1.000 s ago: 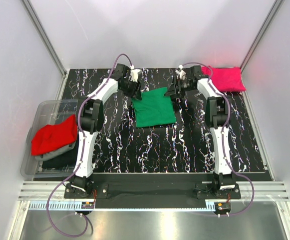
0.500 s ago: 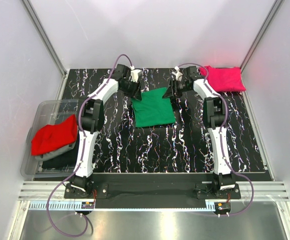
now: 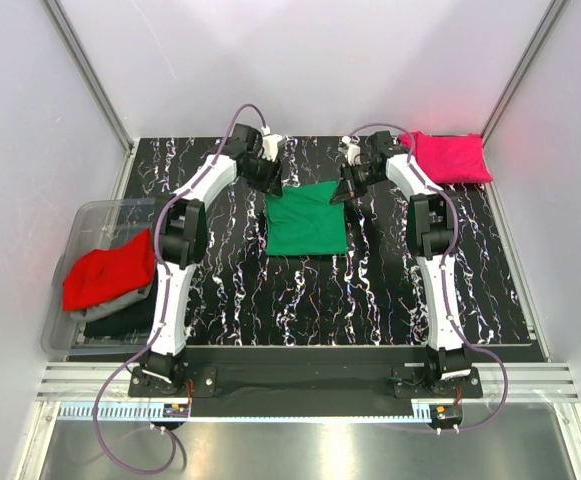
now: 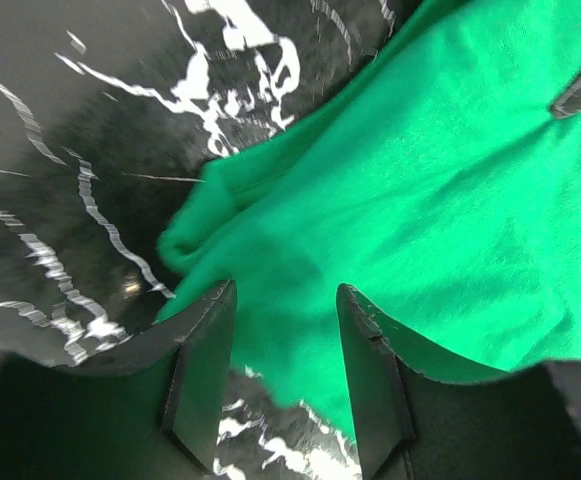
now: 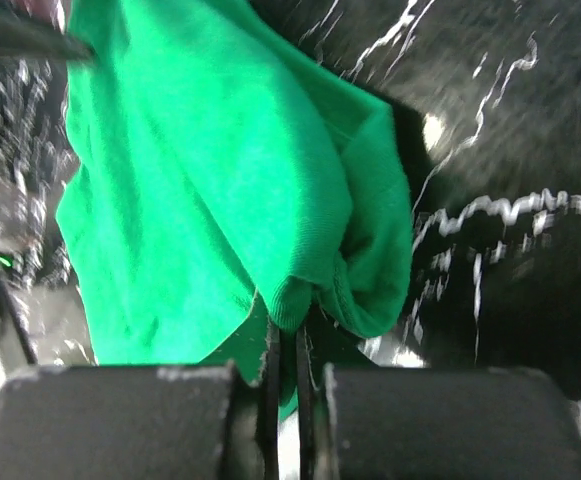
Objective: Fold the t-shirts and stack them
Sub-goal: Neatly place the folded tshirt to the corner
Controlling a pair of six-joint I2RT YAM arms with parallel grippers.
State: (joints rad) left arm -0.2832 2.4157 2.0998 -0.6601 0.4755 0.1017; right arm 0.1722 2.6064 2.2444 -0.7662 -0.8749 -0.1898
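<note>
Bins and shirts, all placed relative to the green t-shirt (image 3: 307,220):

- Far to its left, the clear bin (image 3: 80,215) held the red t-shirt (image 3: 110,270) on top, with a grey t-shirt (image 3: 140,293) and a black t-shirt (image 3: 120,320) under it.
- The green t-shirt itself lay as a rough folded rectangle on the table (image 3: 370,290), well apart from the bin.
- At its far-left corner, the left gripper (image 4: 285,300) had its jaws apart. They straddled the cloth edge, and the wrist view showed nothing pinched.
- At its far-right corner, the right gripper (image 5: 285,335) was clamped tight on a bunched fold of green. The cloth draped off the pinch.
- Far to its right, against the back corner, the magenta t-shirt (image 3: 450,157) sat as a folded pad, not touched.

Handling, my read:

- It's a light, limp knit with no stiffness, so it will sag from any single pinch and drag across the table.
- The layers can slide over each other, so the bite needs to go through the full stack at a corner, not just the top ply.
- It isn't fragile and isn't slick in the jaws.
- With only one corner held, a lift would skew the fold.
- The left side wants a matching bite on the far-left corner, deep enough to catch the rolled edge.
</note>
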